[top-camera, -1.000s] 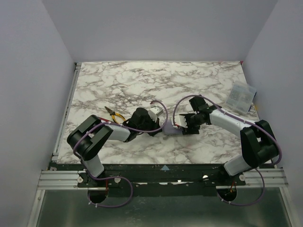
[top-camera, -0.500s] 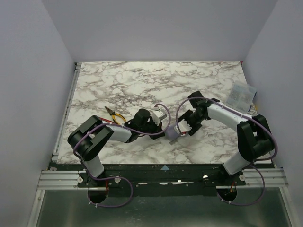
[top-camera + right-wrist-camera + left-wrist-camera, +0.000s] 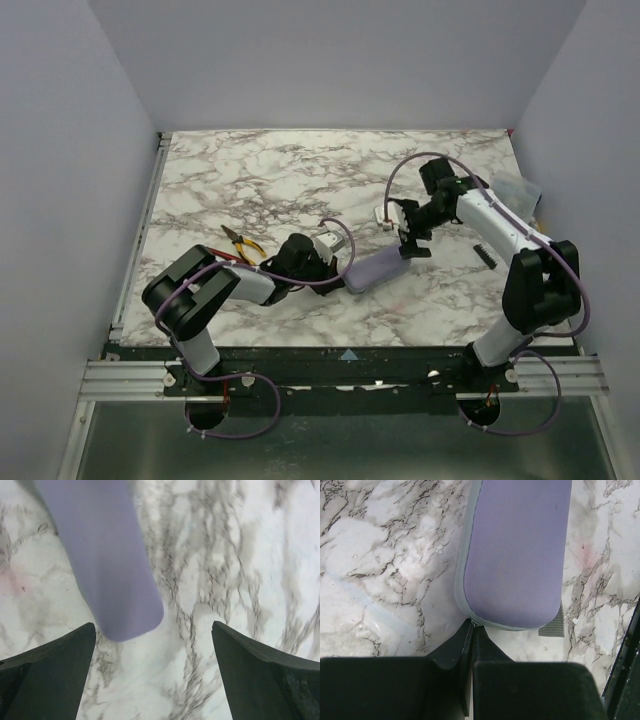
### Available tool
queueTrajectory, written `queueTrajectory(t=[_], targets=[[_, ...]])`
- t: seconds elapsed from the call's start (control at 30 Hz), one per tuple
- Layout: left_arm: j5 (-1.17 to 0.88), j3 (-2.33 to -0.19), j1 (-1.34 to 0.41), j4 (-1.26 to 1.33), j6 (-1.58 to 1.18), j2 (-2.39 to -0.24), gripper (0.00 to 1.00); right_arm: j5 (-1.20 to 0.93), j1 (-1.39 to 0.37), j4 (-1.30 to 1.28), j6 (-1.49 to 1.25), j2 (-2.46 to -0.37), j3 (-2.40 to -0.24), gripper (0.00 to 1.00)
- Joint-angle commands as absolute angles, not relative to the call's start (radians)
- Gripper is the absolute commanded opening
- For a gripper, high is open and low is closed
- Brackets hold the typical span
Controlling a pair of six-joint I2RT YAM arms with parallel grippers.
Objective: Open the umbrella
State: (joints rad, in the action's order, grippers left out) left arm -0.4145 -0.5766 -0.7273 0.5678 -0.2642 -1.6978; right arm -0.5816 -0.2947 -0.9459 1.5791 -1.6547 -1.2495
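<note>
The umbrella (image 3: 372, 269) lies folded on the marble table as a plump lavender bundle with a grey seam; no shaft or handle shows. In the left wrist view the umbrella (image 3: 517, 555) fills the top. My left gripper (image 3: 471, 625) is shut, and its tips pinch the seam at the bundle's near end. From above, the left gripper (image 3: 338, 272) sits at the bundle's left end. My right gripper (image 3: 410, 245) hovers just past the other end, open wide. In the right wrist view the umbrella's rounded end (image 3: 105, 565) lies ahead of the right gripper (image 3: 153, 625), with nothing between the fingers.
Yellow-handled pliers (image 3: 243, 243) lie beyond the left arm. A clear plastic box (image 3: 508, 203) sits at the table's right edge, with a small black strip (image 3: 484, 255) nearer. A grey striped strap (image 3: 551, 627) pokes out beside the bundle's end. Walls enclose three sides.
My right gripper has let go of the umbrella's end, opened wide and drawn back toward the far right. The bundle now lies flat and stretched out. The left gripper keeps its pinch.
</note>
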Motion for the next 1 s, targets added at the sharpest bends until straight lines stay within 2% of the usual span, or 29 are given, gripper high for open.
queueTrajectory(t=[0.0, 0.13, 0.33, 0.4, 0.67, 0.97], targets=[[-0.375, -0.57, -0.751, 0.58, -0.307, -1.697, 0.0, -0.646, -0.23, -0.906, 0.963, -1.587, -1.305, 1.0], [-0.364, -0.573, -0.786, 0.587, -0.305, -1.692, 0.0, -0.52, -0.192, -0.94, 0.56, -1.568, -1.31, 1.0], [-0.295, -0.62, -0.87, 0.582, -0.301, -1.718, 0.0, -0.417, -0.098, -1.071, 0.225, -1.606, -1.327, 1.0], [-0.284, -0.644, -0.887, 0.58, -0.31, -1.739, 0.0, -0.481, -0.08, -1.106, 0.17, -1.64, -1.349, 1.0], [-0.273, -0.73, -0.943, 0.557, -0.263, -1.793, 0.0, -0.674, -0.096, -0.839, -0.086, -1.666, -1.226, 0.96], [-0.263, -0.745, -0.965, 0.554, -0.253, -1.805, 0.0, -0.56, -0.194, -0.626, -0.241, -1.727, -1.164, 0.92]])
